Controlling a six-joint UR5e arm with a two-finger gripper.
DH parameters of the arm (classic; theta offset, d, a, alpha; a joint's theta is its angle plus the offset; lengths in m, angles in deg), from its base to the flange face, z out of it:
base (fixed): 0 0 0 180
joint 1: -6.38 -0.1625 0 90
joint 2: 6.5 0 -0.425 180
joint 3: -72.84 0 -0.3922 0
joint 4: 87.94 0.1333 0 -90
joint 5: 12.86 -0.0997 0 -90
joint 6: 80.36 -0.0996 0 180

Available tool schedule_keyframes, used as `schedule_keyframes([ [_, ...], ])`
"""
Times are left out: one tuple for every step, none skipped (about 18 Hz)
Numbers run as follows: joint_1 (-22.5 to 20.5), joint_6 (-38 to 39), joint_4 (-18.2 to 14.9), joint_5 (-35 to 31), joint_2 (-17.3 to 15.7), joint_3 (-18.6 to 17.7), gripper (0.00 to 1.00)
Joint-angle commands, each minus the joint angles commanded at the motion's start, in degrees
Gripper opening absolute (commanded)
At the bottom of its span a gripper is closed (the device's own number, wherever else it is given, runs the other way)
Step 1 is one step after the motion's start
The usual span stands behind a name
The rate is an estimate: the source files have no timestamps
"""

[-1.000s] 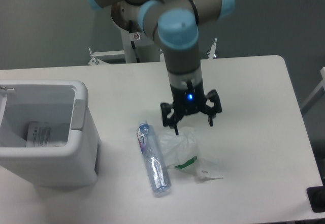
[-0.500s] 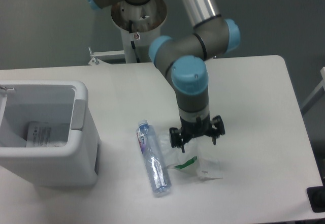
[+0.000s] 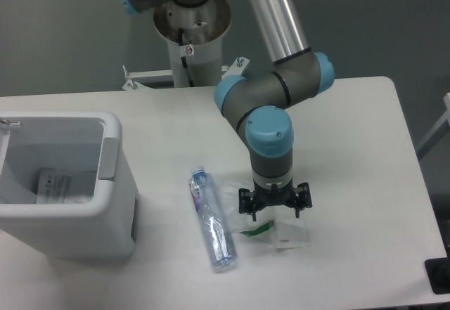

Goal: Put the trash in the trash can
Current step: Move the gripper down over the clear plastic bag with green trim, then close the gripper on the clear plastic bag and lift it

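White tabletop (image 3: pixel 351 148) fills most of the scene, backed by a dull grey-green wall, with the robot's pale pedestal (image 3: pixel 191 50) rising behind the far edge.

At far left stands the trash can (image 3: pixel 112 183), a boxy white bin with rounded corners and a thick rim, its mouth open to the camera. 1 flat item with a printed label (image 3: pixel 60 183) lies at the bottom of it; what it is cannot be made out.

Just right of the bin, apart from it, lies the bottle (image 3: pixel 209 220), small and clear, on its side on the table. Its capped end points toward the far edge and its other end toward the near edge, with the blue-purple label close to the cap.

Beside the bottle, slightly further right, the thin clear plastic bag (image 3: pixel 287 234) lies flat and crumpled on the table, its green strip (image 3: pixel 259 228) showing near the middle. Whether the bag's edge touches the bottle cannot be told.

Directly over the bag, the arm (image 3: pixel 271 131), grey with light blue joint caps, points straight down. Its gripper (image 3: pixel 274 206) sits low over the bag's upper part, the 2 black fingers (image 3: pixel 304 199) spread wide, 1 on either side, with nothing clamped between them. Whether the fingertips touch the plastic cannot be told.
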Motion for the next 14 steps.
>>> schedule_keyframes([
  [0.00,-0.35,0.00,0.00,0.44,0.53,1.00],
  [0.09,-0.44,0.00,0.00,0.79,0.97,1.00],
  [0.00,-0.79,0.00,0.00,1.23,1.14,1.00],
  [0.09,-1.32,0.00,0.00,1.50,1.06,1.00],
  [0.17,-1.50,0.17,0.00,1.76,1.06,1.00],
  [0.18,-1.50,0.35,0.00,1.94,1.06,1.00],
  [0.26,-1.50,0.44,0.00,2.03,1.06,1.00],
  [0.26,-1.50,0.61,0.00,2.11,1.06,0.98],
  [0.26,-1.50,0.70,-0.09,2.11,1.06,0.88],
  [0.35,-1.50,0.70,0.00,2.11,1.06,0.77],
  [0.35,-1.50,0.70,0.00,2.11,1.06,0.66],
  [0.35,-1.50,0.70,0.00,2.11,1.06,0.57],
  [0.35,-1.50,0.70,0.00,2.11,1.15,0.45],
  [0.35,-1.50,0.70,0.00,2.11,1.06,0.34],
])
